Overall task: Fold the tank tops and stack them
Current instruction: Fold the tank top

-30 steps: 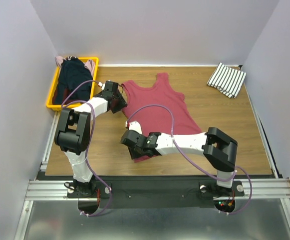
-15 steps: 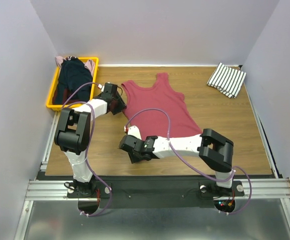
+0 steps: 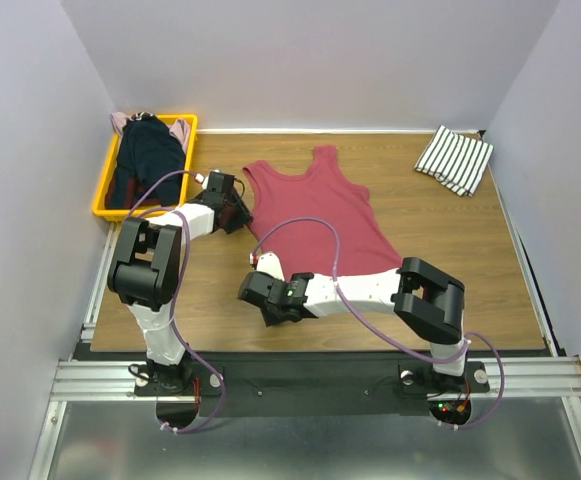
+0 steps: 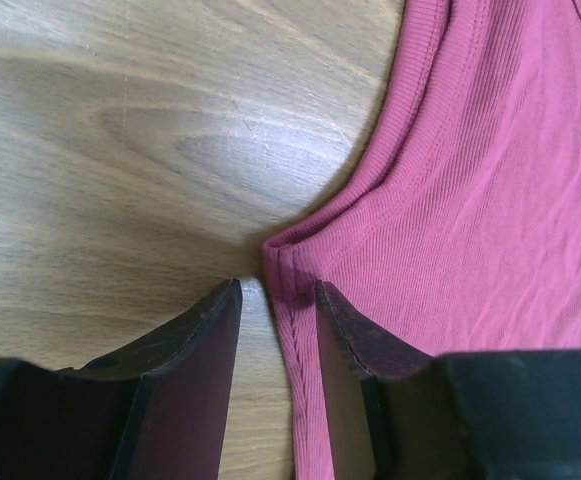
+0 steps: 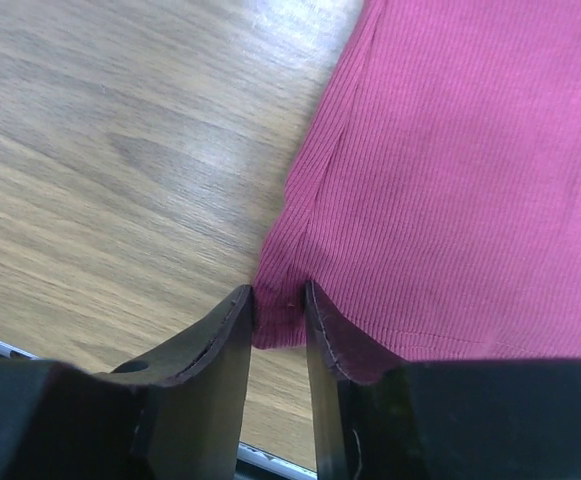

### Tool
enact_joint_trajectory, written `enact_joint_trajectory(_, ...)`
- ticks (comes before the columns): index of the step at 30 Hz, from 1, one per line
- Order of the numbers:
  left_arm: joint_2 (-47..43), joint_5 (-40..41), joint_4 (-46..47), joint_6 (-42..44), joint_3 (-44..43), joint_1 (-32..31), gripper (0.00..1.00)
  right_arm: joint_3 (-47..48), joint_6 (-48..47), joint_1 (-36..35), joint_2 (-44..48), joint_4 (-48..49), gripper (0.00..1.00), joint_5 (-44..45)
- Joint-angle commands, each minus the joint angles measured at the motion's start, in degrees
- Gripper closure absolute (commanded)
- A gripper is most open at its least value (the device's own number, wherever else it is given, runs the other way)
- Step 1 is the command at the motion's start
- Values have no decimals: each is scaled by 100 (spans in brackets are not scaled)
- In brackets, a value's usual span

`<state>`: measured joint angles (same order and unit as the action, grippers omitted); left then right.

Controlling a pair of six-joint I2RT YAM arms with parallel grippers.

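Note:
A dark red tank top (image 3: pixel 320 215) lies flat on the wooden table, neck toward the far wall. My left gripper (image 3: pixel 232 208) is low at its left side, just under the armhole. In the left wrist view the jaws (image 4: pixel 276 290) stand open astride the side seam (image 4: pixel 295 330), bare wood showing beside the cloth. My right gripper (image 3: pixel 262 300) is at the near left hem corner. In the right wrist view the jaws (image 5: pixel 277 290) are narrow but open, the hem corner (image 5: pixel 280 315) between them. A folded white striped tank top (image 3: pixel 454 158) lies at the far right.
A yellow bin (image 3: pixel 105 195) at the far left holds a dark navy top (image 3: pixel 145 155) and a pale pink one (image 3: pixel 122 122). The table's near edge and a metal rail (image 3: pixel 320 375) run just below my right gripper. Grey walls close in both sides.
My right gripper has come down a little at the hem corner and its jaws have narrowed. My left gripper has barely moved, closing slightly.

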<state>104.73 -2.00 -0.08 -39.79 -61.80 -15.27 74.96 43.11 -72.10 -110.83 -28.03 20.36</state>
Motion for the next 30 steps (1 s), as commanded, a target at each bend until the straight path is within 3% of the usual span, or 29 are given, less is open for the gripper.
enact_joint_trajectory(1,-383,16,245,33,98,24,53,71,22,-59,395,-27,71,328)
enact_joint_trajectory(17,4,24,315,24,-157,6,60,230,-84,-50,342,-36,94,117)
enact_joint_trajectory(18,39,42,307,15,-192,6,62,238,-101,-59,334,-44,94,56)
enact_joint_trajectory(24,92,374,210,-20,-245,6,99,467,-224,-68,193,-36,100,-409)
enact_joint_trajectory(30,-294,1017,16,-178,-148,103,100,906,-356,-77,17,-36,100,-875)
